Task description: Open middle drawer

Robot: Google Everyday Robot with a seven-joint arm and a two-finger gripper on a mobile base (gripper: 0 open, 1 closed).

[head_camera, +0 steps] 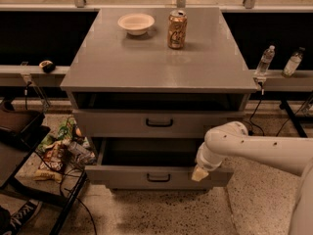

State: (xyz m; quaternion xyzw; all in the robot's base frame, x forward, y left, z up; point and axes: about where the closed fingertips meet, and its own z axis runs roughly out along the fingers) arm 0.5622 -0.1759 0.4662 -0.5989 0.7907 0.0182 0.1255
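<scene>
The middle drawer (pixel 122 176) is pulled out toward me, and its plain dark inside (pixel 146 153) shows. Its flat grey front carries a small black loop handle (pixel 159 178) at the centre. My gripper (pixel 197 173), at the end of the white arm (pixel 254 148) coming in from the right, rests at the right part of the drawer's front edge, to the right of the handle. The upper drawer (pixel 112 124), with the longer black handle (pixel 159 123), sits just above. The lowest drawer front is hidden under the pulled-out drawer.
On the cabinet top (pixel 156 58) stand a white bowl (pixel 136 22) and a drink can (pixel 177 29). Snack bags (pixel 56 151) lie on the floor at the left. Two bottles (pixel 264 60) stand on a ledge at the right. The floor is speckled.
</scene>
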